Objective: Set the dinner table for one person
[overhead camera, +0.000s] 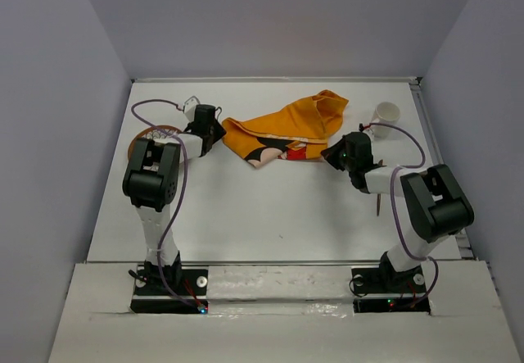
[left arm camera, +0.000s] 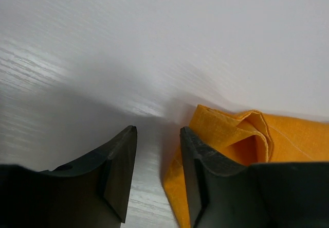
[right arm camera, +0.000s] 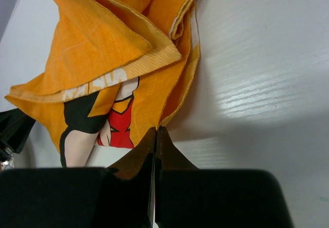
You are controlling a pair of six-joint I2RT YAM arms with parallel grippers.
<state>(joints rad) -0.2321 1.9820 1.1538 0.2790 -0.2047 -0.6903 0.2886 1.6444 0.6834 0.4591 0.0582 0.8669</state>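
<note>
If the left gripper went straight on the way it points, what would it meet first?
Probably the table: the left gripper points down at a bare patch. The cloth edge lies right by one finger, which may touch it first. Depth is unclear.

The cloth (overhead camera: 286,125) is orange with a cartoon print in black, red and cream. The worktop (overhead camera: 270,207) is white, faintly grained. The cup (overhead camera: 386,114) is white; the walls (overhead camera: 278,19) pale lavender-grey.
</note>
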